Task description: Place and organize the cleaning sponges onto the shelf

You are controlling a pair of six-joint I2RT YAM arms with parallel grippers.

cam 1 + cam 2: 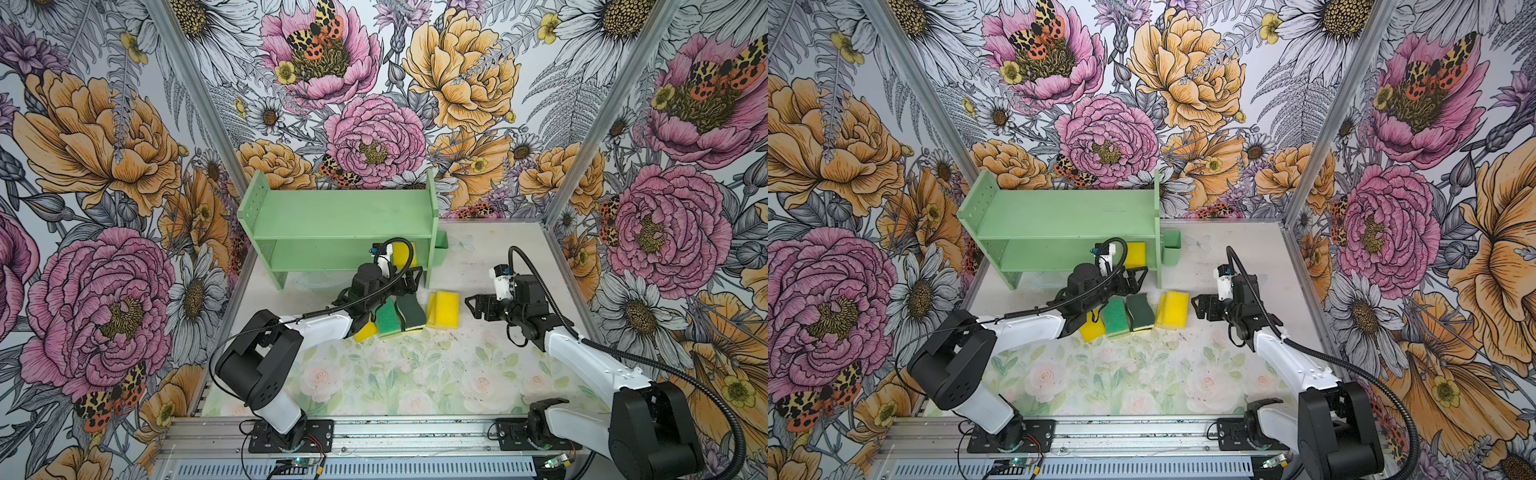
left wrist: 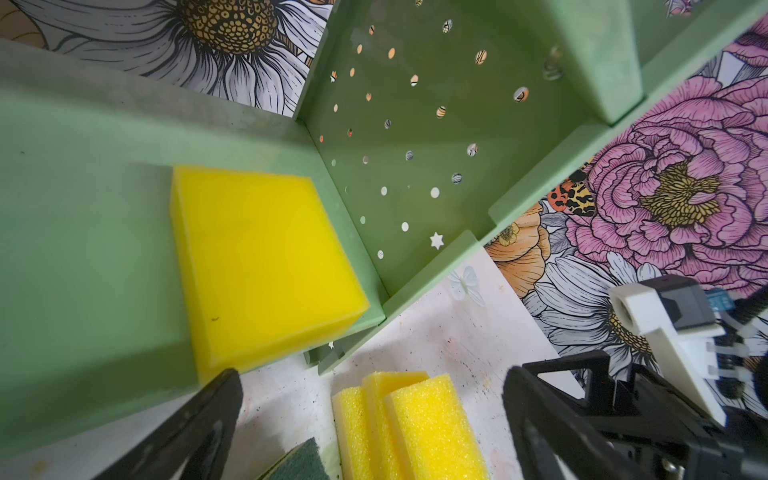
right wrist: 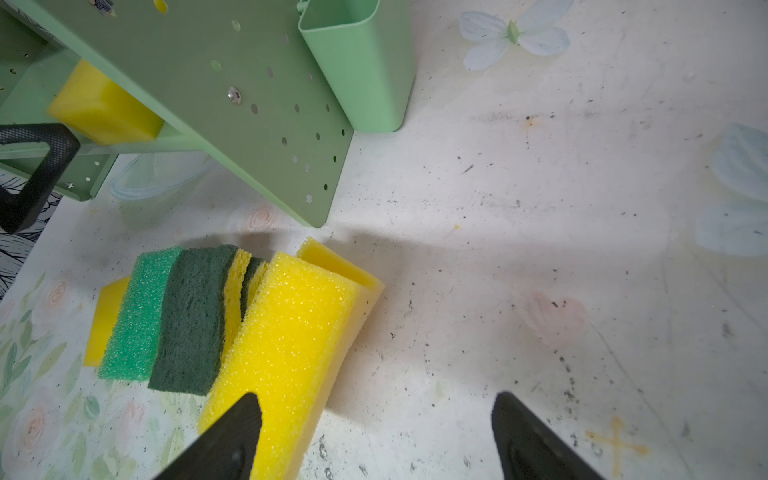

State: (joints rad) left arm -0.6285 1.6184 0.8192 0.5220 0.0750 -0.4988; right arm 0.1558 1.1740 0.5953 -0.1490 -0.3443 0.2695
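Left gripper [image 1: 410, 277] spread wide, empty, at the shelf's [image 1: 345, 216] lower tier. One yellow sponge [image 2: 266, 266] lies flat there, against the side panel [image 2: 415, 145]. Right gripper [image 3: 376, 398] likewise parted, empty, near the pile of sponges [image 3: 191, 320] on the table [image 1: 478, 257]. Probably light, squashy foam: pinch gently across the short width.

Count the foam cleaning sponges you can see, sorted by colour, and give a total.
Plain yellow rectangular foam sponges: 5 (1 on the mint-green wooden shelf)
Bright-green-topped rectangular foam sponges: 1
Dark-green-topped wavy-edged foam sponges: 2
Total: 8 in view; the left arm may hide more.
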